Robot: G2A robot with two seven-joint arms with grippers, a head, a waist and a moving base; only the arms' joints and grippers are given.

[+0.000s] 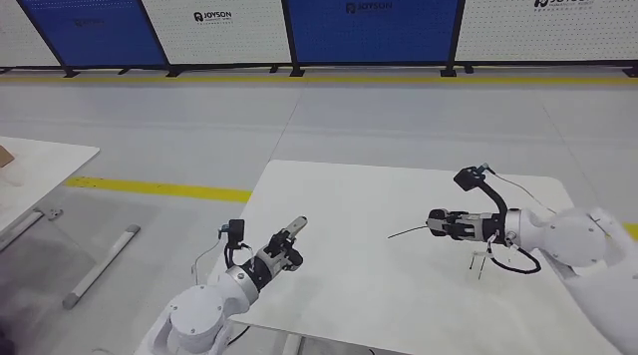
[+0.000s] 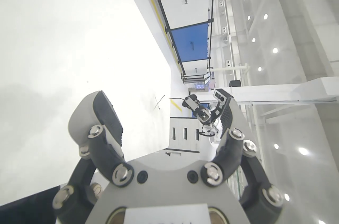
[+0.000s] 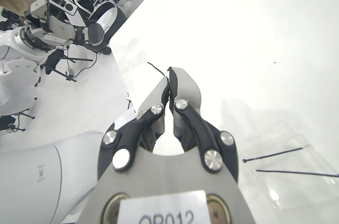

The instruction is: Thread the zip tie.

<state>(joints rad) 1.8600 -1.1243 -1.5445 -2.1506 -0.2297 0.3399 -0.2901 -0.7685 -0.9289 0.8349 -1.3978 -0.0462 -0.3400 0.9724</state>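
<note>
**Currently: R claw (image 3: 168, 76) clamped on zip tie, L claw (image 2: 165, 108) wide open**

So, the R claw sits over the right half of the white rectangular table (image 1: 349, 195), approx. midway btwn its far & near edges. Its fingers are pressed together on a thin black plastic zip tie (image 3: 155, 67). In the R wrist view only a short curved bit of the tie pokes out past the fingertips. In the top view its thin tail runs out from the claw toward the table's left edge and dips a little at the tip. Can't tell whether the tip touches the tabletop.

The L claw is over the table's left edge, toward the near-left corner, and points across at the R arm. Its two grey fingers w/ black ribbed pads (image 2: 111, 116) stand far apart w/ nothing held btwn them. The L & R claws are well apart, w/ bare tabletop btwn them.

Two spare black zip ties (image 3: 272, 155) lie on the right side of the table, closer to the near edge than the R claw and just beside that arm's wrist. In the L wrist view they cross each other like an X. In the R wrist view they rest on a clear plastic bag or sheet (image 3: 288, 193), can't tell which. Both spares are apart from the claws, and the square head of one shows at its end nearest the R claw.
</note>
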